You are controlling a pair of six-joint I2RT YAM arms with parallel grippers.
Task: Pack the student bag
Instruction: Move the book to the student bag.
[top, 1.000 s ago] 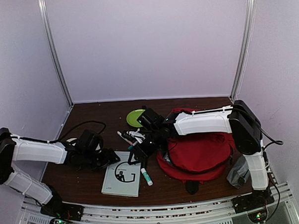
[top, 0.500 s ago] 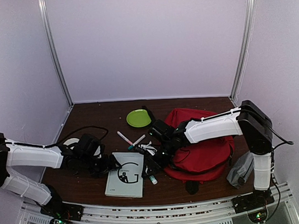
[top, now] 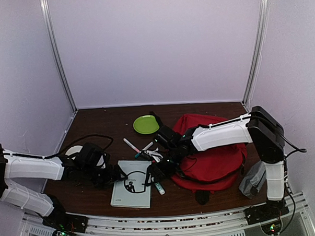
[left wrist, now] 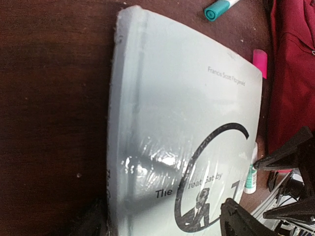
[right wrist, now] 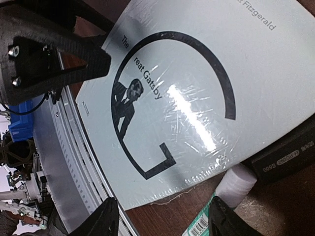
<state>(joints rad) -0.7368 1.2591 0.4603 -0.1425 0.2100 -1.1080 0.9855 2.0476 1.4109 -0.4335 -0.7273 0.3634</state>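
- The student bag (top: 214,160) is seen lying slumped just right of the book (top: 131,186); its opening cannot be made out.
- The book, shrink-wrapped and flat on the table, is judged to be the item in hand. The pick-up step is being set up, and nothing has been lifted yet.
- The left gripper (left wrist: 167,223) is placed at the book's left edge, with its jaws apart astride the cover and nothing clamped.
- The right gripper (right wrist: 165,221) is held over the book's right edge, its jaws likewise apart and empty.
- Next, a firm closing on the thin edge is called for, followed by a carry towards the bag.
- A glue stick (top: 158,188) is seen just right of the book.
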